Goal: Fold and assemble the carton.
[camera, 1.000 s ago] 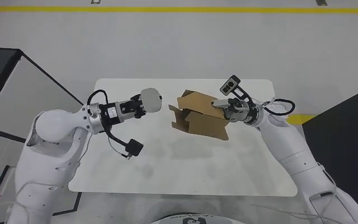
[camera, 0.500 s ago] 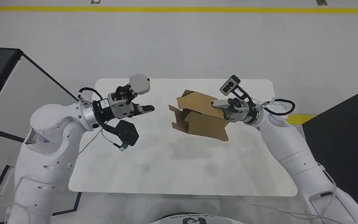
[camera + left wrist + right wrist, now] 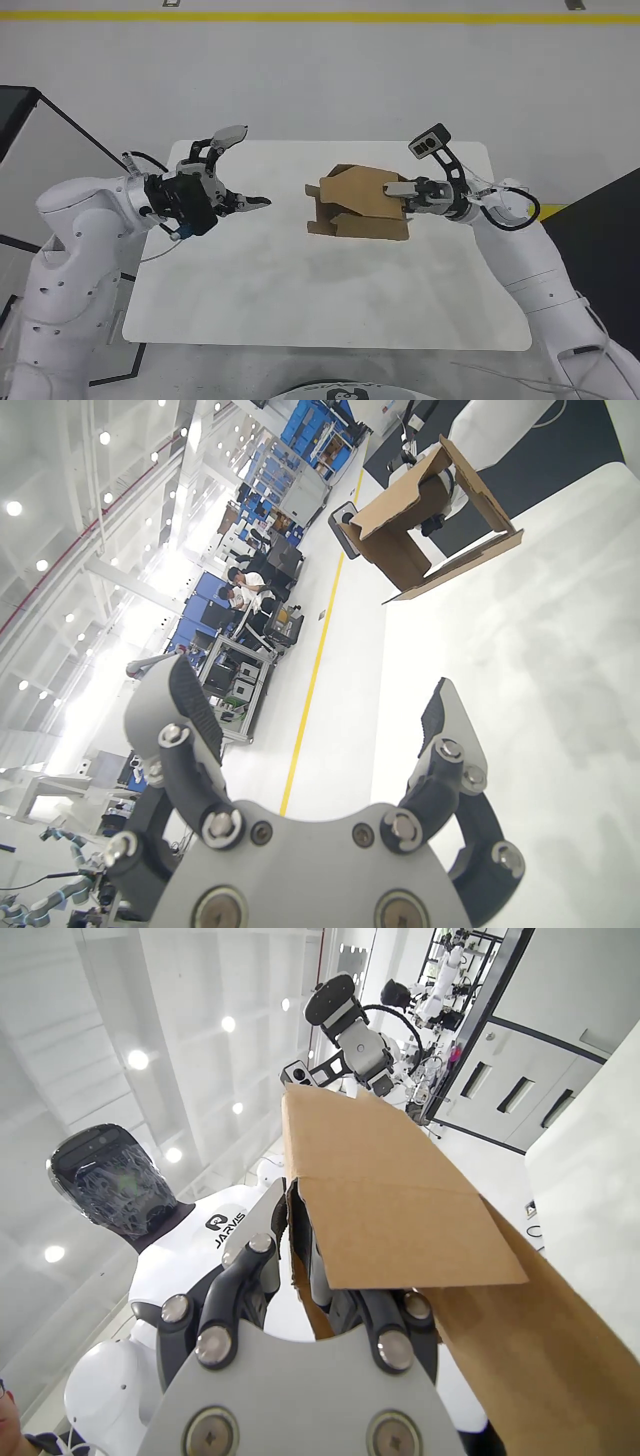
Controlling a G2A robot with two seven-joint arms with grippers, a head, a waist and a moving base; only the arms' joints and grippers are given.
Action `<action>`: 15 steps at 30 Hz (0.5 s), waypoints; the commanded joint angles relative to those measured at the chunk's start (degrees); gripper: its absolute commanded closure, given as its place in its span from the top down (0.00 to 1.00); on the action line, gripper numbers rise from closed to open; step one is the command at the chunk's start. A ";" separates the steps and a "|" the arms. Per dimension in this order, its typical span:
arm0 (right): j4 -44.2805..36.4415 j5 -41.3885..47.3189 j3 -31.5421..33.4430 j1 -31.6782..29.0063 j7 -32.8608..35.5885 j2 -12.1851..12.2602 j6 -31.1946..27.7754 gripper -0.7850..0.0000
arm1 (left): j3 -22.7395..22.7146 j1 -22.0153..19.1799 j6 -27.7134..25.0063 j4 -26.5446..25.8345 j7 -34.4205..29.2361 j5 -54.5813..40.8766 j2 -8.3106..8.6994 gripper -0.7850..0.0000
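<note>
A brown cardboard carton (image 3: 358, 202) is held part-opened above the white table (image 3: 330, 300), right of centre, its open end with loose flaps facing left. My right gripper (image 3: 400, 189) is shut on a panel at the carton's right end; the right wrist view shows the cardboard (image 3: 380, 1188) pinched between the fingers (image 3: 260, 1238). My left gripper (image 3: 245, 170) hovers open over the table's left part, well apart from the carton, pointing toward it. In the left wrist view the carton (image 3: 425, 520) shows far off beyond the open gripper (image 3: 320, 700).
Black frames (image 3: 60, 130) stand off the table's left edge, and a dark panel (image 3: 600, 230) sits at the right. Bare tabletop lies between the left gripper and the carton and along the front.
The left wrist has rotated and pulled slightly left, its fingers now spread toward the carton. The right gripper has shifted a bit right and tilted the carton flatter.
</note>
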 commanded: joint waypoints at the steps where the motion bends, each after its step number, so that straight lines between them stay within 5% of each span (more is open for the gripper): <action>1: -0.01 0.00 0.00 0.00 0.00 0.00 0.00 0.00 | 0.04 0.31 0.26 0.33 -0.97 -0.21 -0.03 1.00; 10: -2.95 -5.77 1.13 -0.89 -1.56 -0.01 -6.73 0.00 | -0.37 1.27 -6.10 2.31 -17.48 -27.31 -0.70 1.00; 15: -3.21 -5.77 1.38 -0.94 -1.73 -0.05 -7.32 0.00 | -0.38 1.22 -6.44 1.88 -19.14 -28.31 -0.67 1.00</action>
